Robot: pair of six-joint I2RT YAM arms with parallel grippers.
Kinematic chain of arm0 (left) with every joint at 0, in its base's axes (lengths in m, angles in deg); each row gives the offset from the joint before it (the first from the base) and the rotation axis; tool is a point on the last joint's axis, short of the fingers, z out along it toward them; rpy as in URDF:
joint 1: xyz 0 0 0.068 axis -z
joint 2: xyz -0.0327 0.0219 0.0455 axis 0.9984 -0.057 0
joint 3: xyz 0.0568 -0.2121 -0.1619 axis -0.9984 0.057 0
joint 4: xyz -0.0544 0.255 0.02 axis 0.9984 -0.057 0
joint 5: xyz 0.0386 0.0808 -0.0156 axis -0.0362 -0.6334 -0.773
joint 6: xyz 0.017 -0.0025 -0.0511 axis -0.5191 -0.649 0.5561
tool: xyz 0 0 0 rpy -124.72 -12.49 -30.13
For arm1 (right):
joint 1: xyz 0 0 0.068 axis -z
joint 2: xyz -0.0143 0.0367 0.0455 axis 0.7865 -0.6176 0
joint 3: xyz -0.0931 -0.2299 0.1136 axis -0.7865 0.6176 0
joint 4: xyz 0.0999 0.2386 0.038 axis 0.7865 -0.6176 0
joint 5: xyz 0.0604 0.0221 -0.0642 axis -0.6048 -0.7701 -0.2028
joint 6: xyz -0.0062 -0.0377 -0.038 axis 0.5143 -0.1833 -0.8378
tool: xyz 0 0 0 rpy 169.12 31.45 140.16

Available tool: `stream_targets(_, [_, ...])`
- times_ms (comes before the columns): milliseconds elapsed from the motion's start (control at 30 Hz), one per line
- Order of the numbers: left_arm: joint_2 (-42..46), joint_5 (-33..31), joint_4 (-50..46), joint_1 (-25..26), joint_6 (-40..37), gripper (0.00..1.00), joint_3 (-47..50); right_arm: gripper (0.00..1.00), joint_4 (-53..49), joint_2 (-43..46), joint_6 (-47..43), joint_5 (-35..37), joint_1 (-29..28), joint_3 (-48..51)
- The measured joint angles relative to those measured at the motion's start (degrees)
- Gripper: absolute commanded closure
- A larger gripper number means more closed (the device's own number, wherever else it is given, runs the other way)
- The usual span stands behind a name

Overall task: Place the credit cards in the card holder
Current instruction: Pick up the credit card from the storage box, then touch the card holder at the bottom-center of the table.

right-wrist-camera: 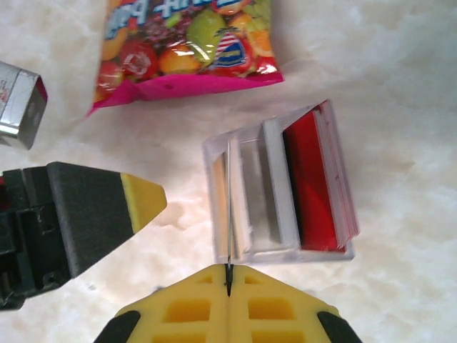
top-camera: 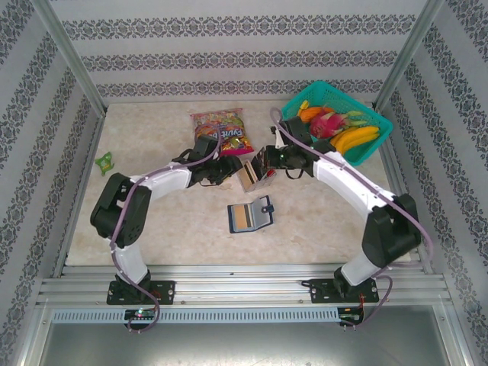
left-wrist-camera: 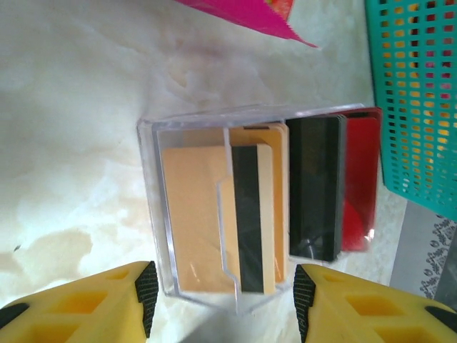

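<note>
- The card holder (top-camera: 250,216) is seen lying open on the desk (top-camera: 168,229), about midway across and nearer the front edge than the clear box (left-wrist-camera: 148,179)
- Tan cards (left-wrist-camera: 193,214), a black card (left-wrist-camera: 314,186) and a red card (left-wrist-camera: 360,179) are held on edge inside the clear box, tan at one end and red at the other
- The left gripper (left-wrist-camera: 225,296) is set with its jaws open, just short of the tan end of the box
- The right gripper (right-wrist-camera: 228,282) is pressed closed on one thin card (right-wrist-camera: 228,214), seen edge-on and reaching into the box
- A snack bag (right-wrist-camera: 186,43) is laid behind the box, towards the back edge
- A basket (top-camera: 328,85) is placed in the back right corner
</note>
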Motion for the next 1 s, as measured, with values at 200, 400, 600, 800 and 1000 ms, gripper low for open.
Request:
stream_targets(200, [10.6,-1.57,-1.81,0.33,-1.11,0.43,10.14,1.0,3.41,8.74,3.93,-0.9,-4.57,10.27])
stream_targets(400, [15.78,-2.69,-3.96,3.32,-1.09,0.44,16.98,1.0,6.14,10.93,8.22,0.22,-10.73,19.78])
stream_targets(600, [15.91,-3.32,-4.33,7.78,-1.09,0.45,17.44,1.0,5.09,12.9,9.75,4.42,-12.31,23.39])
stream_targets(800, [14.03,-3.76,-4.33,9.92,-1.11,0.47,16.79,1.0,3.37,13.73,9.51,9.2,-12.96,23.5])
stream_targets(1000, [12.44,-3.74,-4.31,11.82,-1.11,0.48,15.34,1.0,2.01,13.57,9.31,10.88,-12.96,23.5])
